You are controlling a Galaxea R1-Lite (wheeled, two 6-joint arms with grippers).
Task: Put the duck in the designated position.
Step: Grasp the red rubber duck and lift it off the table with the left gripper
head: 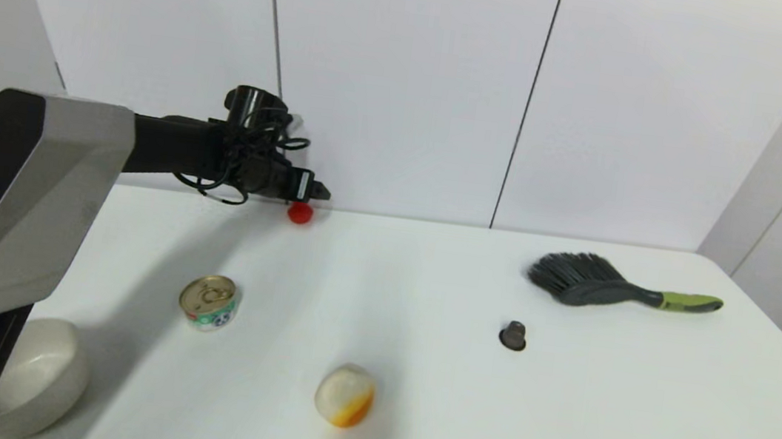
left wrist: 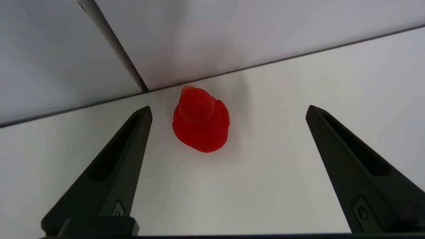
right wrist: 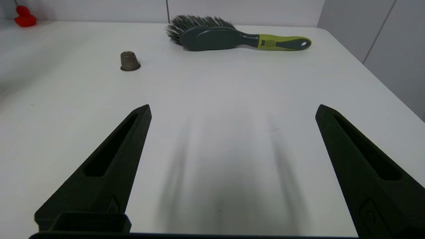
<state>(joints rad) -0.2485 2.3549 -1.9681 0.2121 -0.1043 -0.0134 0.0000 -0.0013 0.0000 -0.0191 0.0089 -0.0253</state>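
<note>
The small red duck (head: 300, 213) sits on the white table at its far edge, close to the back wall. In the left wrist view the duck (left wrist: 201, 121) rests upright on the tabletop between and just beyond the two black fingers, touching neither. My left gripper (head: 316, 194) hovers just above and in front of the duck, open wide (left wrist: 229, 111). The duck (right wrist: 24, 18) also shows far off in the right wrist view. My right gripper (right wrist: 232, 111) is open over bare table near the front right, out of the head view. The designated position carries no visible mark.
A tin can (head: 208, 302) stands at the near left, a white-and-orange ball (head: 345, 395) near the front middle, and a white bowl (head: 40, 374) at the front left. A small grey cap (head: 513, 335) and a grey brush with a green handle (head: 621, 286) lie to the right.
</note>
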